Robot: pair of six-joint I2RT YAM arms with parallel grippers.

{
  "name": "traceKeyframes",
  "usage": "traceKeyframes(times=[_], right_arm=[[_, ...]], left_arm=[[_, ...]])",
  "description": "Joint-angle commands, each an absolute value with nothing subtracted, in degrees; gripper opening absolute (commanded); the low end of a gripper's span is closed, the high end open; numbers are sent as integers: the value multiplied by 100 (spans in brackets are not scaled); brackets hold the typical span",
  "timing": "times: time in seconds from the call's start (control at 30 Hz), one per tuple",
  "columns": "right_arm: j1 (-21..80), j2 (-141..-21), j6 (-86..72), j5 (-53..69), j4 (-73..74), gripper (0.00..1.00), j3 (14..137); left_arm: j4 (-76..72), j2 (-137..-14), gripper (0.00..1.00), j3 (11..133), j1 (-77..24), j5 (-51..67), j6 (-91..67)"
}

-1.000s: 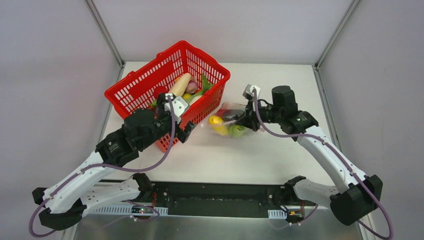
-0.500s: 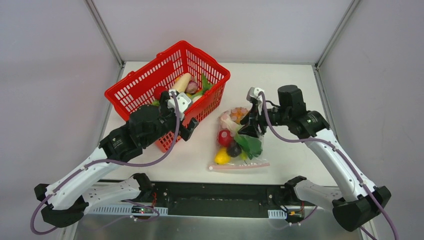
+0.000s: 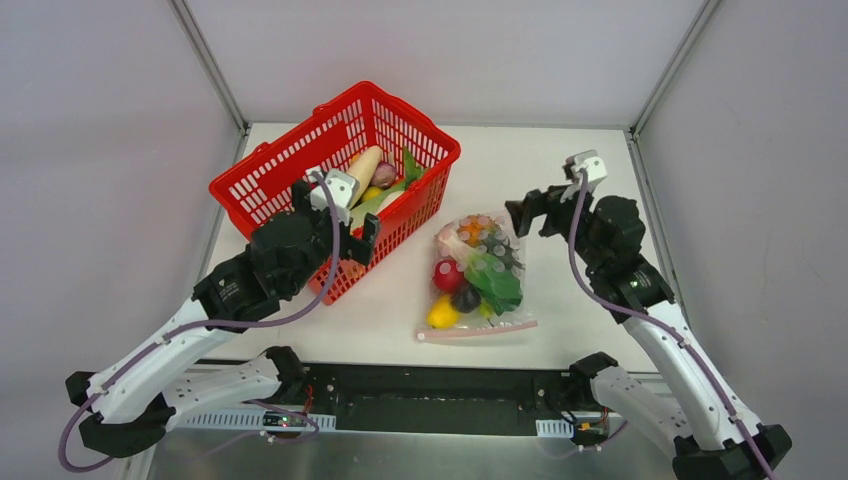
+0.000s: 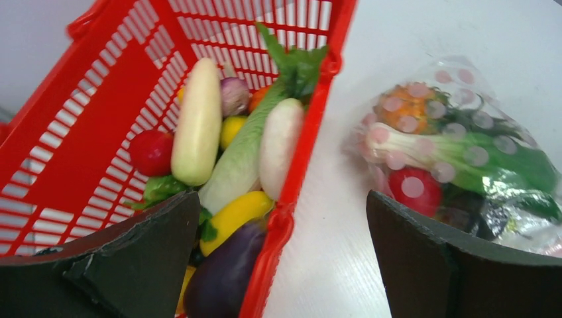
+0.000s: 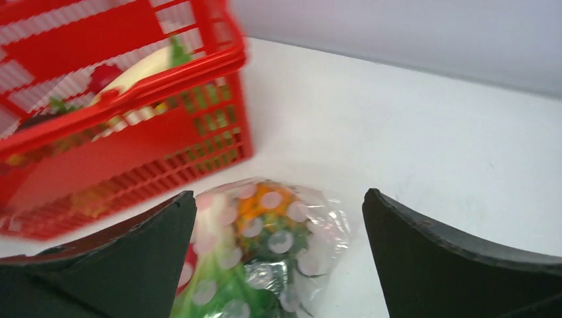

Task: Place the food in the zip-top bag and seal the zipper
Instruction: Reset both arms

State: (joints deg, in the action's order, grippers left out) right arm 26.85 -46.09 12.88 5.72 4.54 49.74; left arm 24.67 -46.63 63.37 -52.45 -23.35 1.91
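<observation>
The zip-top bag [image 3: 480, 250] lies flat on the table [image 3: 590, 170], filled with food [image 3: 497, 285], between the red mesh basket [image 3: 290, 170] and the right gripper [image 3: 535, 208].
Its pink zipper [image 3: 476, 331] faces the near edge; whether it is pressed shut is too fine to tell. The right gripper hangs above the bag's far end, fingers wide, holding nothing. The left gripper [image 3: 335, 222], equally wide and empty, hovers over the basket's toy vegetables [image 4: 199, 126].

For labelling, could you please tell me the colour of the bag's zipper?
The zipper is pink, clearest in top external view.
</observation>
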Motion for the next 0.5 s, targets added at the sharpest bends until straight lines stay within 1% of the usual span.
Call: traceKeyframes(times=[0.0, 0.07, 0.13, 0.23, 0.37, 0.43, 0.47], right_arm=[[1825, -5017, -55, -652, 644, 100, 5523], [1440, -5175, -555, -434, 742, 100, 5576], [1198, -5222, -915, -300, 723, 100, 5545], [990, -5209, -1269, -55, 534, 100, 5422], [924, -5171, -1638, 239, 359, 100, 5329], [913, -5126, -1669, 292, 297, 100, 5298], [906, -5098, -1670, 280, 275, 100, 5273]], left_arm=[[1991, -4268, 99, 6177, -5235, -3821, -295], [2012, -4140, 99, 6091, -5215, -4356, -396], [2170, -4044, 99, 6095, -4982, -4506, -528], [2420, -3920, 99, 6181, -3937, -3334, -656], [3078, -4101, 99, 6562, -2594, -2216, -1151], [3316, -4310, 99, 6697, -2061, -1855, -1439], [3404, -4419, 99, 6768, -1903, -1851, -1599]])
